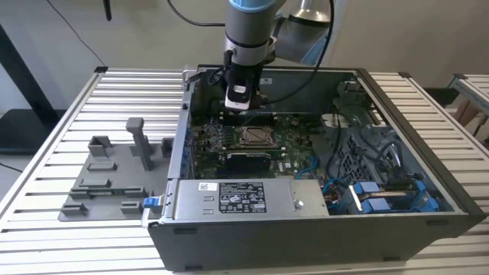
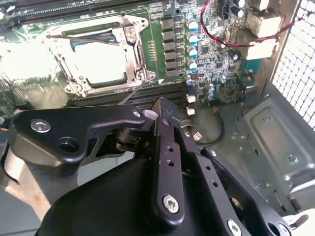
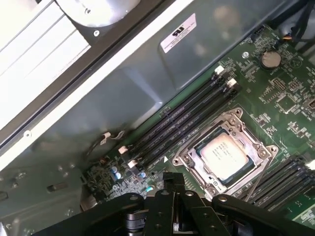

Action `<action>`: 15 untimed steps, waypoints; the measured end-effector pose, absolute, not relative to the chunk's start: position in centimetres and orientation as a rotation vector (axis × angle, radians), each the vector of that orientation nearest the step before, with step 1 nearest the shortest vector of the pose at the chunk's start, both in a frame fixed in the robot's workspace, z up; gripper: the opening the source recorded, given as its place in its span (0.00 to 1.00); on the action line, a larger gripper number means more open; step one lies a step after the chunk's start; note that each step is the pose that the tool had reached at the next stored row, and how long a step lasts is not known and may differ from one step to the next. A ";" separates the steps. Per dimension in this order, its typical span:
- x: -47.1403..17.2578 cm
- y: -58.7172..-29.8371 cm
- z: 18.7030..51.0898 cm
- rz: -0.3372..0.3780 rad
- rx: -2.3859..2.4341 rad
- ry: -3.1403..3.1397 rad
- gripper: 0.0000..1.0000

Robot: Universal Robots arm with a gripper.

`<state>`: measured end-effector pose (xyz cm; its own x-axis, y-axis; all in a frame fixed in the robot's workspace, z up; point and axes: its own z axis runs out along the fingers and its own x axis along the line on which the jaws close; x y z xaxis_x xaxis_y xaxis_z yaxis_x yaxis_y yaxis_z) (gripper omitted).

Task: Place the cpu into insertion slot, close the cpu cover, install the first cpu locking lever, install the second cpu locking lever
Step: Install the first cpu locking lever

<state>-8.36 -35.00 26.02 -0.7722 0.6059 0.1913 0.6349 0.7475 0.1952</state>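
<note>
One empty claw [image 2: 165,108], pinched together, hovers near the cpu [image 3: 225,155].

Little print can be made out: a white label [image 1: 242,196] on the grey power-supply box [image 1: 306,201] at six o'clock from the socket [image 1: 252,136], a white sticker [image 3: 178,33] on the case wall [image 3: 142,69], and faint marks on the cpu [image 3: 227,152].
</note>
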 end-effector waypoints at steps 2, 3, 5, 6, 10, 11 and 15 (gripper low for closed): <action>-8.4 -35.0 26.0 -0.384 -0.966 -2.850 0.11; -8.4 -35.0 25.9 -0.387 -0.944 -2.861 0.11; -8.4 -35.0 25.9 -0.392 -0.903 -2.884 0.11; -8.4 -35.0 25.8 -0.394 -0.881 -2.895 0.11; -8.4 -35.0 25.7 -0.403 -0.794 -2.935 0.11; -8.4 -35.0 25.7 -0.405 -0.771 -2.945 0.11; -8.4 -35.0 25.5 -0.413 -0.682 -2.979 0.11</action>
